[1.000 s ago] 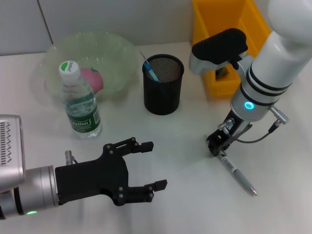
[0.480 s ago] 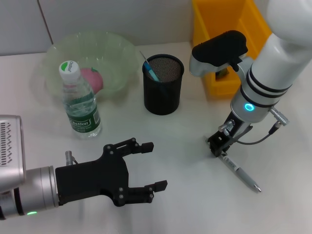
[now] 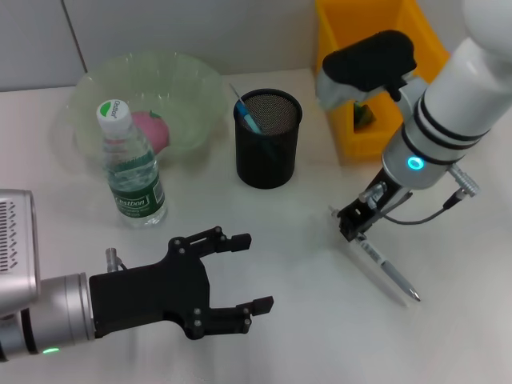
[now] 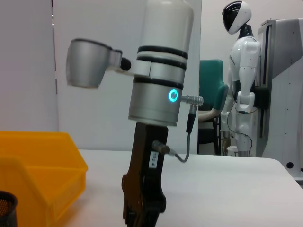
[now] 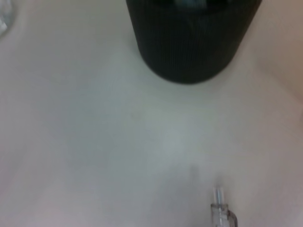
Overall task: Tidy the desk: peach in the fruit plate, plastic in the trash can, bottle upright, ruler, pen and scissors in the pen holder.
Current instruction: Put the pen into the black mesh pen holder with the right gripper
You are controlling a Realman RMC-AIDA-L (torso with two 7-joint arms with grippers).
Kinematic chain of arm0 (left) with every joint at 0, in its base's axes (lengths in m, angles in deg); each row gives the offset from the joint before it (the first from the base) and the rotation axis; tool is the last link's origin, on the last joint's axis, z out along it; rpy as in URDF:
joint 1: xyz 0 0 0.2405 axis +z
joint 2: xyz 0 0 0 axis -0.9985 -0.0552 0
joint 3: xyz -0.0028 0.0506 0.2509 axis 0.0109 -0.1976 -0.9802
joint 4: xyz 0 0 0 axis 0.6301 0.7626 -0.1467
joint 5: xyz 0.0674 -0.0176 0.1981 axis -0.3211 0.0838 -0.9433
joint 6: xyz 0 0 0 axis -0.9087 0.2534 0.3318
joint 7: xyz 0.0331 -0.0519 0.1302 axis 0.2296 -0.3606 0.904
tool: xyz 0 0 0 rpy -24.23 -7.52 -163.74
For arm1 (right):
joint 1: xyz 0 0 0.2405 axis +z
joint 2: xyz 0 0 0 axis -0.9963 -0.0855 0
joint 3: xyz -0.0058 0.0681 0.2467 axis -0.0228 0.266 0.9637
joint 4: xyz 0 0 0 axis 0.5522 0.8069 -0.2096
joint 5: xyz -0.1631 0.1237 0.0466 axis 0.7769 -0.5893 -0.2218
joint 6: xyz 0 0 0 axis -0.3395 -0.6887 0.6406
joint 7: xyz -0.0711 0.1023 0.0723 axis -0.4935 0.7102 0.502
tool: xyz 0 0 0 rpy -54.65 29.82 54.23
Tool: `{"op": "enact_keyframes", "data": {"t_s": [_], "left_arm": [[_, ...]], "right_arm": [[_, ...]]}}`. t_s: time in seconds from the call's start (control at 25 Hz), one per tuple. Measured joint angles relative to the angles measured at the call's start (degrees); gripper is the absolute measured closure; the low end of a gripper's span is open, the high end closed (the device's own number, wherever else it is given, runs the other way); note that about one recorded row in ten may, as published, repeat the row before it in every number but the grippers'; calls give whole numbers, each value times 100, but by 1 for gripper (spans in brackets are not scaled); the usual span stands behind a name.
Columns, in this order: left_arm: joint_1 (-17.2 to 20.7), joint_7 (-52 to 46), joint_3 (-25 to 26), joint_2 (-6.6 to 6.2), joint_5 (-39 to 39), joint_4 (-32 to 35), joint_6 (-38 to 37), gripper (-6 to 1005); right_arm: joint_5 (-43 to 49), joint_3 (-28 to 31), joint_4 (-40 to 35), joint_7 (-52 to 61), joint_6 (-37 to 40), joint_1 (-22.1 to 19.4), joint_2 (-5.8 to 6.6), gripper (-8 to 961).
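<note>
Pen (image 3: 384, 268) is gripped at its upper end by the right end effector (image 3: 354, 226), tip trailing low over the surface (image 3: 288, 336), right of the pen holder (image 3: 267, 138). Risk: a slip if the end grip is shallow. Pen looks clear-barrelled and slim. Left end effector (image 3: 232, 276) is parked, fingers spread.

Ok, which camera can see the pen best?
The head view: the whole pen shows there, held at one end by the right pincer, slanting toward the table. The right wrist view catches only its clear tip. The left wrist view shows none of it.
</note>
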Motion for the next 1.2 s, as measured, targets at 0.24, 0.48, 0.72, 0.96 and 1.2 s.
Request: {"op": "enact_keyframes", "data": {"t_s": [0.24,0.48,0.72,0.96,1.2], "left_arm": [[23,0,9,-19,1,0,-94,150],[18,-14,10,-23,1,7,-97,150],[-9,-56,10,-29,1,15,-89,150],[-41,-85,9,-30,3,18,-60,150],[-44,-106,10,-23,5,18,-55,150]], "right_arm": [[-70,224,-1327,-1,381,-567,24,772],[-73,658,-3057,-23,632,-1261,43,771],[-74,902,-4164,-178,412,-1641,48,771],[-79,519,-4400,-732,-1195,-1983,39,771],[-85,-50,-4072,-960,-2702,-2188,44,772]]}}
